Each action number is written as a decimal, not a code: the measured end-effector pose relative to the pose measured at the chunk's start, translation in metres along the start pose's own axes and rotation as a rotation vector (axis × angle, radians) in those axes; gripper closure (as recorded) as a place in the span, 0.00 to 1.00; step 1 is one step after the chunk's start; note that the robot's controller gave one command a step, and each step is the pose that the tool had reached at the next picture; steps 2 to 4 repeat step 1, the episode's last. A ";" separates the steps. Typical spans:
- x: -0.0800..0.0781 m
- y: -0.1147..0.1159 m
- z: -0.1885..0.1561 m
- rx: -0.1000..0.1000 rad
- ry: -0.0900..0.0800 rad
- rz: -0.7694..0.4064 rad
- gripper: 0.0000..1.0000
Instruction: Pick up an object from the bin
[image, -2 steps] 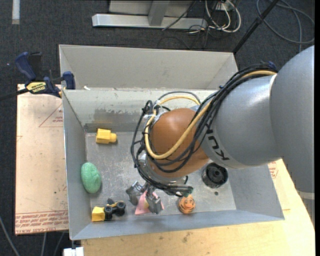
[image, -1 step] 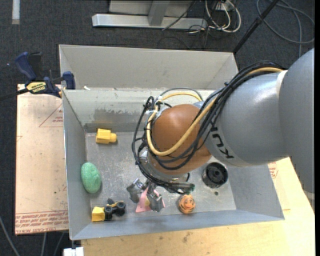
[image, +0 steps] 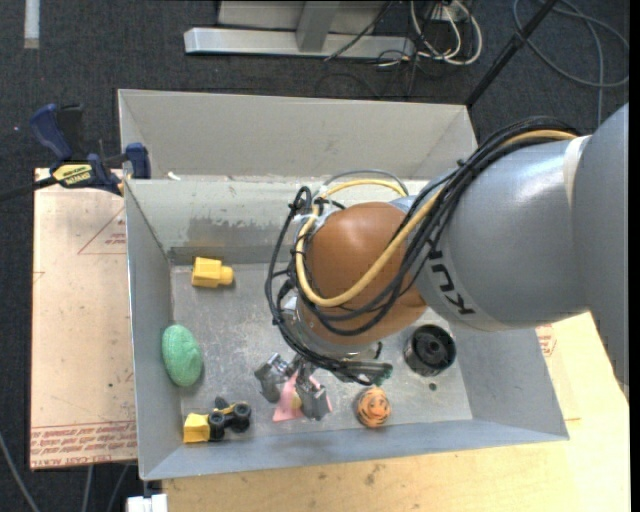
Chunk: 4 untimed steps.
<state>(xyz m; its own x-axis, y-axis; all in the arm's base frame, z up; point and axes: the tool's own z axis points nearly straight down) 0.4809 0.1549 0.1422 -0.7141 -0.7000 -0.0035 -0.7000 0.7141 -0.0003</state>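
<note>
1. Seen from above and slightly to one side, grey metal bin (image: 147, 300) with a few small loose things scattered across its floor.
2. Reaching in from the right, large grey robot arm (image: 540, 240), with a rounded orange-brown cover (image: 360, 260) at the wrist and black and yellow cables looped around it.
3. Below that cover, near the front middle of the bin floor, gripper (image: 292, 390), its two grey fingers apart and low against the floor.
4. Between those fingers, small pale pink piece (image: 288, 403), roughly wedge-shaped, lying close to the front wall.
5. Just right of the gripper, small round orange toy (image: 373, 407), near but not touching.
6. Further right and a little back, black ring-shaped part (image: 431, 350), beside the arm.
7. Left of the gripper, toward the front left corner, yellow and black toy vehicle (image: 215, 422).
8. Along the left wall, green oval lump (image: 182, 355); toward the back left, yellow block (image: 212, 272), well apart from the gripper.
</note>
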 end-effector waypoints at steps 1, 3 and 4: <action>0.000 0.000 -0.008 -0.001 0.001 0.000 1.00; 0.000 0.000 -0.008 -0.001 0.001 0.000 1.00; 0.000 0.000 -0.008 -0.001 0.001 0.000 1.00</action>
